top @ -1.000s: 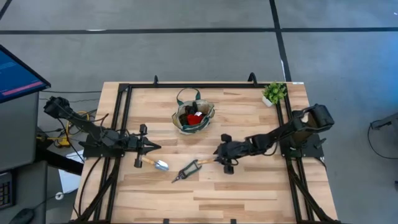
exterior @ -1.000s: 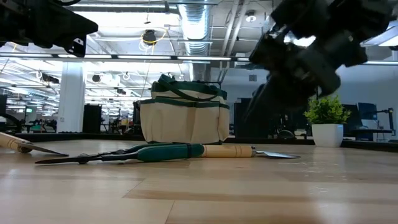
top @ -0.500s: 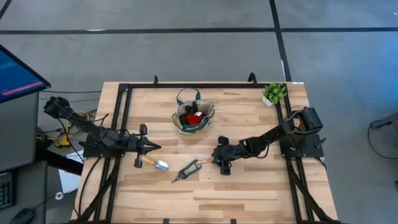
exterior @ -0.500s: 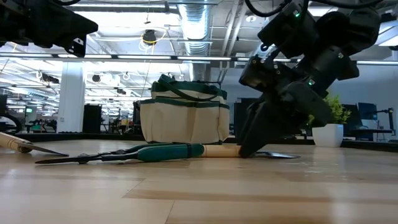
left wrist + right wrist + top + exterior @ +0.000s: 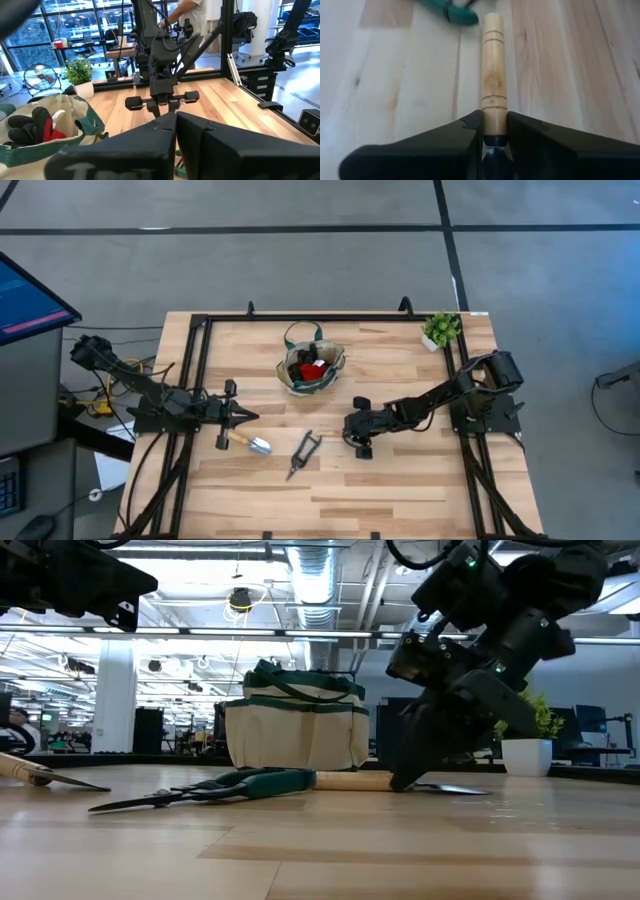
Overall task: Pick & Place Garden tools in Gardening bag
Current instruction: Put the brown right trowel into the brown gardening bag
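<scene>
the right hand (image 5: pixel 494 131) clenches a wood-handled tool (image 5: pixel 493 75) near its neck on the desk (image 5: pixel 400 480), so it may tip when lifted.

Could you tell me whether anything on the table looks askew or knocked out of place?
The green-handled shears lie skewed on the table, one handle tip against the end of the wood-handled tool that the right gripper's fingers are clamping. Nothing looks spilled or damaged.
</scene>
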Tool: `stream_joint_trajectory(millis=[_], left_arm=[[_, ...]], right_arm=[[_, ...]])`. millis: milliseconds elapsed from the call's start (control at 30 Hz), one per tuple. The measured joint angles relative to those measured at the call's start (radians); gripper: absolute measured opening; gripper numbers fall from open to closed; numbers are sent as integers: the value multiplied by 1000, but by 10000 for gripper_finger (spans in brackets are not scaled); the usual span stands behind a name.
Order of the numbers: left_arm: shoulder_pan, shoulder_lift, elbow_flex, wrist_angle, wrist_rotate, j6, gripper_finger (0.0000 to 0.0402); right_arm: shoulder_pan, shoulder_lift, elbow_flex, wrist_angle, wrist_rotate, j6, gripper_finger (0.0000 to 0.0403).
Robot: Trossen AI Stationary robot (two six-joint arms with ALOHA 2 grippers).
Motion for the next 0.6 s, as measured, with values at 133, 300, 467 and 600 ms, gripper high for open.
stream_joint_trajectory(millis=[133, 300, 467, 600], left_arm=[[0, 0, 0, 0, 0, 0, 3], [0, 0, 0, 0, 0, -8, 3], [1, 0, 0, 9, -3, -159, 3], [12, 0, 0, 10, -90, -266, 3]], right_arm=[[-1, -67, 30, -189, 37, -21, 51], [-3, -186, 82, -355, 118, -55, 51], [-17, -273, 117, -442, 137, -112, 51], [-33, -294, 157, -516, 142, -159, 51]])
